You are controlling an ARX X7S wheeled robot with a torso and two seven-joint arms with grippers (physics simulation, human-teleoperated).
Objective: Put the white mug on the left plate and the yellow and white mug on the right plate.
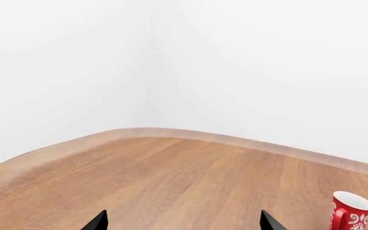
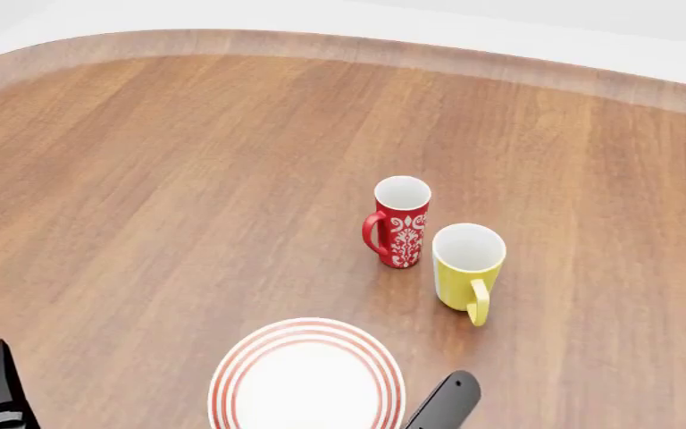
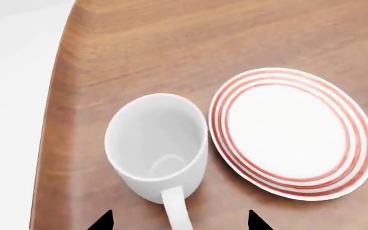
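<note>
The white mug (image 3: 157,143) stands upright near the table's edge in the right wrist view, beside a ringed plate (image 3: 293,132). It is out of the head view. My right gripper (image 3: 179,223) is open above it, one fingertip on each side of the mug's handle, not closed on it. The yellow and white mug (image 2: 467,264) stands mid-table in the head view, with a ringed plate (image 2: 307,380) in front of it. The two views show the same plate. My left gripper (image 1: 184,225) is open and empty over bare table.
A red mug with a white floral pattern (image 2: 400,221) stands just left of the yellow mug, close to it, and shows in the left wrist view (image 1: 350,211). The table has a raised curved far rim (image 2: 319,40). My right arm (image 2: 445,402) is beside the plate.
</note>
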